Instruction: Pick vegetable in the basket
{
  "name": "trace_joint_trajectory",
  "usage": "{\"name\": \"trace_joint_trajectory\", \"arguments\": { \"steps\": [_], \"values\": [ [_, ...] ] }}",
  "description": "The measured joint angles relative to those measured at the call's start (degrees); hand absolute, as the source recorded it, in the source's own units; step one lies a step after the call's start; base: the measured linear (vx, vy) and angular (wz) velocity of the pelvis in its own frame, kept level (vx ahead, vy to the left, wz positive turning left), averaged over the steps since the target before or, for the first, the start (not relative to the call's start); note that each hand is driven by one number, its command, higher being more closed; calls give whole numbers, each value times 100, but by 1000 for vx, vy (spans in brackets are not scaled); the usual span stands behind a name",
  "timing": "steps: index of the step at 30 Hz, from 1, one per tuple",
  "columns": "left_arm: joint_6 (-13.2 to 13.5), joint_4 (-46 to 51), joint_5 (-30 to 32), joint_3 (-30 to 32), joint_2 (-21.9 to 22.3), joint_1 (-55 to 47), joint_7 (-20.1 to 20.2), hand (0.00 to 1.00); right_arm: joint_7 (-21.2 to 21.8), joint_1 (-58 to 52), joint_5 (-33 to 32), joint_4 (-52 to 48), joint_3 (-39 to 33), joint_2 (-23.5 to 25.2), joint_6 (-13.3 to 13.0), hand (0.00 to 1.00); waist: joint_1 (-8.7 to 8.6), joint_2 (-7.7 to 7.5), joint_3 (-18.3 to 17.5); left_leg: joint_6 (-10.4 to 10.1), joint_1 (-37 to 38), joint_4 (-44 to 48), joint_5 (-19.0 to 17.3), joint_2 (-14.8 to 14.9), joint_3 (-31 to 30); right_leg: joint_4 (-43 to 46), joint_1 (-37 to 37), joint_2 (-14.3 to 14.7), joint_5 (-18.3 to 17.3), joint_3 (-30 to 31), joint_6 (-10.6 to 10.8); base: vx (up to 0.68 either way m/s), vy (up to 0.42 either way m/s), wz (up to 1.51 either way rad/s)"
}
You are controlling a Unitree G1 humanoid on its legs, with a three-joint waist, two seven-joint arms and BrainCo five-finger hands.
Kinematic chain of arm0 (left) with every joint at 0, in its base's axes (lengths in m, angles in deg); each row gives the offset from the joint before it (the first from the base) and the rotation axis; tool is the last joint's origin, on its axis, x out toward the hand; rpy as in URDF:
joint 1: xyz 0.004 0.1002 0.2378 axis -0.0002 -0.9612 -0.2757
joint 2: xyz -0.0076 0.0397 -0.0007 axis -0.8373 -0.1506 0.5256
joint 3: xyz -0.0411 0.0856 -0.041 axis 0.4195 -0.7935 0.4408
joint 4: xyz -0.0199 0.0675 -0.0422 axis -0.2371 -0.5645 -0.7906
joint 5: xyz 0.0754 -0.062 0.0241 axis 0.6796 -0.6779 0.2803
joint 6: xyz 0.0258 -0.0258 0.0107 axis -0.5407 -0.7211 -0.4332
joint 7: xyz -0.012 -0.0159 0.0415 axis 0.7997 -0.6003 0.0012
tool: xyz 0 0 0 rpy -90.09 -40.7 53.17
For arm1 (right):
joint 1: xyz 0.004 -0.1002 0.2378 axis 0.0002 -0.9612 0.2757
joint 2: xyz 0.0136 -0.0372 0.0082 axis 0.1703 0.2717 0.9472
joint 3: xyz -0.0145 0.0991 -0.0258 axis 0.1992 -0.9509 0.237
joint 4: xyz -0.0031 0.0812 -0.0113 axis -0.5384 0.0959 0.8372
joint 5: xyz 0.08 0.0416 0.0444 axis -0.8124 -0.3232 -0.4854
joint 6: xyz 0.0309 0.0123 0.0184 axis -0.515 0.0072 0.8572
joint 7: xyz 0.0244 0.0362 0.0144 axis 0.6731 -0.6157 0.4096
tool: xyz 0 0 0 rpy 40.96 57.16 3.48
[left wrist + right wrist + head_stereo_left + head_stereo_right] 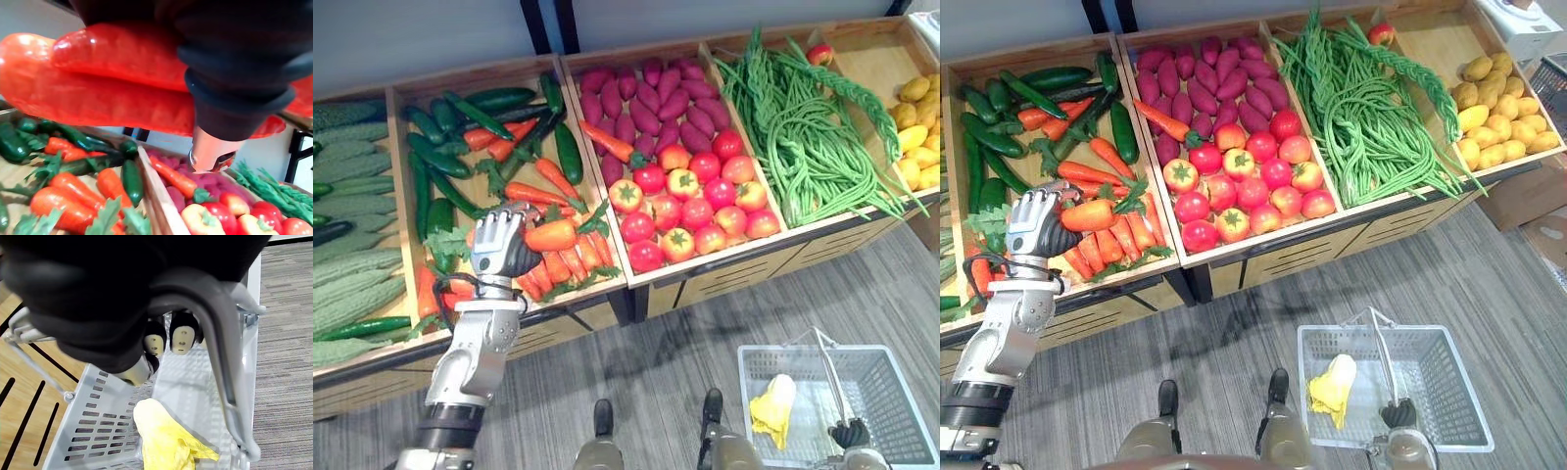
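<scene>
My left hand [499, 245] is curled round two orange carrots [551, 235] just above the carrot pile in the wooden bin [607, 286]. Up close in the left wrist view, the carrots lie across the hand's dark cover [234, 58]. A grey plastic basket [813, 349] hangs low at the right above the floor, its handle [215, 333] gripped by my right hand [850, 433], whose fingers [183, 335] wrap it. A yellow vegetable [773, 403] lies inside the basket.
A long wooden stand holds bins of bitter gourds [352, 274], cucumbers [440, 157], purple sweet potatoes [646, 98] with tomatoes [695, 206], long beans [803, 137] and yellow potatoes [915, 127]. Grey carpet floor [685, 333] lies in front. A cardboard box [1528, 196] stands at the right.
</scene>
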Motion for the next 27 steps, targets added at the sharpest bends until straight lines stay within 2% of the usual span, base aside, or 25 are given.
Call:
{"name": "trace_joint_trajectory", "arguments": {
  "steps": [5,11,13,20,27],
  "values": [
    [45,240,-215,0,-8,0,0,100,0,-32,15,-2,-2,-1,1,100,0,24,-141,-2,81,-51,-2,2,125,-22,-2,8,16,103,0,-1,1,-10],
    [331,544,-419,-200,-141,4,25,100,62,-26,238,-148,71,-99,-1,100,-55,69,-230,0,347,-86,-73,3,500,-29,-3,45,72,462,-5,-7,5,-32],
    [436,657,-431,-371,-268,-4,49,100,173,-17,456,-348,345,-335,-7,100,-69,81,-261,-24,493,-56,-171,5,807,-86,-15,88,120,783,11,-11,8,-64],
    [731,851,-434,-811,-289,30,126,100,421,81,900,-1167,1167,-1229,-138,100,-161,183,-391,-71,857,147,-525,26,1716,-200,-79,253,280,1707,66,7,-3,-71],
    [888,850,-556,-1570,-384,128,315,100,754,213,908,-2041,2111,-1858,-296,100,-250,177,-505,-142,1333,286,-846,60,2643,-188,-102,451,383,2551,128,15,-12,-63]
  ]
}}
